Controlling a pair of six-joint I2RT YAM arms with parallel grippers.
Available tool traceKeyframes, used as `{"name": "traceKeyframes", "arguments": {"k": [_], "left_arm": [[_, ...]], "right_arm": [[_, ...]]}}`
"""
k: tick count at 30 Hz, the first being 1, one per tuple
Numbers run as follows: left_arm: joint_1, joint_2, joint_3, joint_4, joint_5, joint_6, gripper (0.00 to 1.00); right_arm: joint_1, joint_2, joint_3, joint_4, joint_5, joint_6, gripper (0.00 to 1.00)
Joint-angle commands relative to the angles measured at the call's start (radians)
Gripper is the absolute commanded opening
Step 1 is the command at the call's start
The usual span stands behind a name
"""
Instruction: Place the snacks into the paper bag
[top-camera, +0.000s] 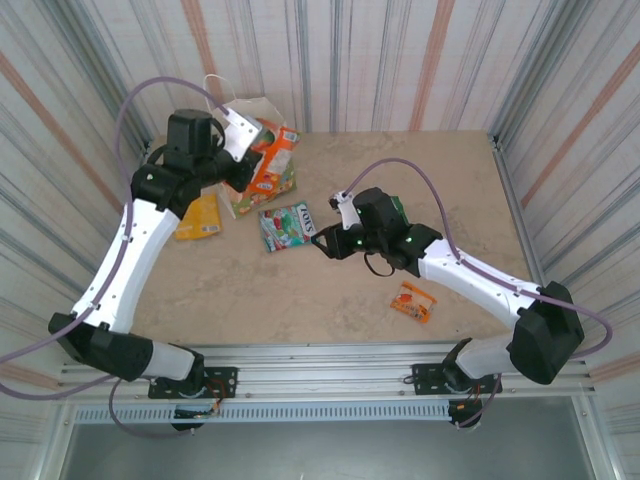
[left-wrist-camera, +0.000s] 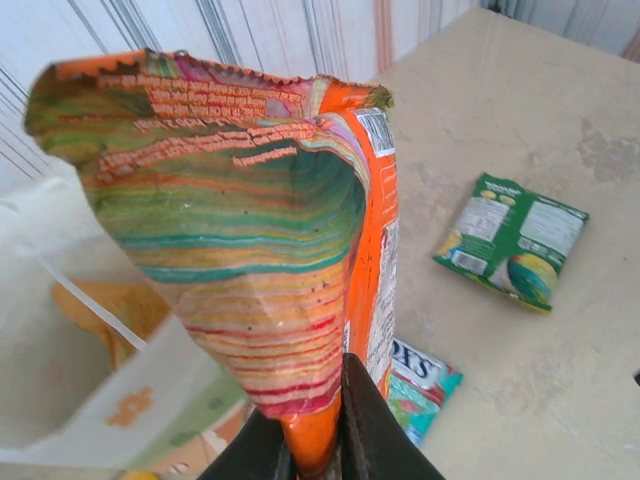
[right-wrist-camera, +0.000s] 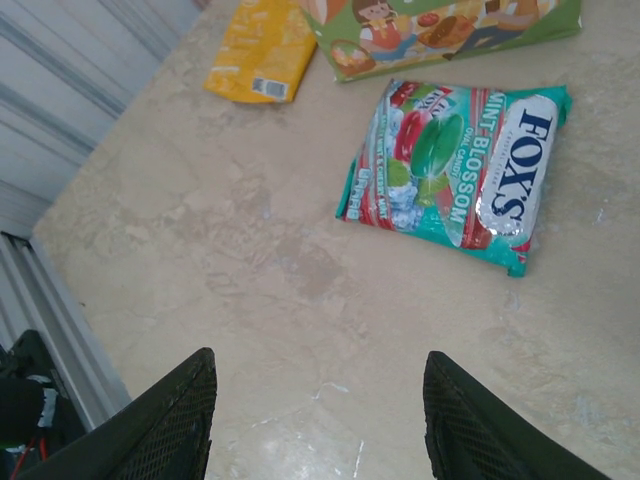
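Left gripper (left-wrist-camera: 316, 440) fingers pinch one end of the large orange packet (left-wrist-camera: 300, 230) and hold it on end (probably to slide it in narrow-side first) just beside the paper bag (left-wrist-camera: 60, 330), at 11 o'clock on the table (top-camera: 420, 190). Right gripper (right-wrist-camera: 320, 420) is wide and empty, with the mint packet (right-wrist-camera: 455, 170) at 1 o'clock, likely next.

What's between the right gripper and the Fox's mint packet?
Nothing: in the right wrist view, bare table separates the open right gripper from the Fox's mint packet.
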Motion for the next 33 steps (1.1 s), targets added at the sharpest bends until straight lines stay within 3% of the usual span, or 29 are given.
{"name": "traceKeyframes", "arguments": {"k": [1, 6, 10, 13, 24, 33], "left_arm": [[0.036, 0.010, 0.093, 0.073, -0.018, 0.031, 0.00], [0.095, 0.039, 0.128, 0.219, -0.008, 0.011, 0.00], [0.188, 0.063, 0.120, 0.403, 0.107, -0.098, 0.00], [0.225, 0.106, 0.155, 0.474, 0.130, -0.123, 0.00], [0.265, 0.309, 0.341, 0.360, 0.100, -0.011, 0.03], [0.272, 0.318, 0.220, 0.312, 0.125, 0.040, 0.02]], "right_arm": [[0.008, 0.014, 0.049, -0.031, 0.007, -0.047, 0.56], [0.008, 0.032, 0.067, -0.034, 0.008, -0.062, 0.56], [0.009, 0.049, 0.076, -0.041, -0.005, -0.061, 0.56], [0.009, 0.051, 0.076, -0.051, 0.004, -0.064, 0.56], [0.007, 0.065, 0.074, -0.061, 0.016, -0.069, 0.56], [-0.002, 0.086, 0.079, -0.051, 0.000, -0.068, 0.56]]}}
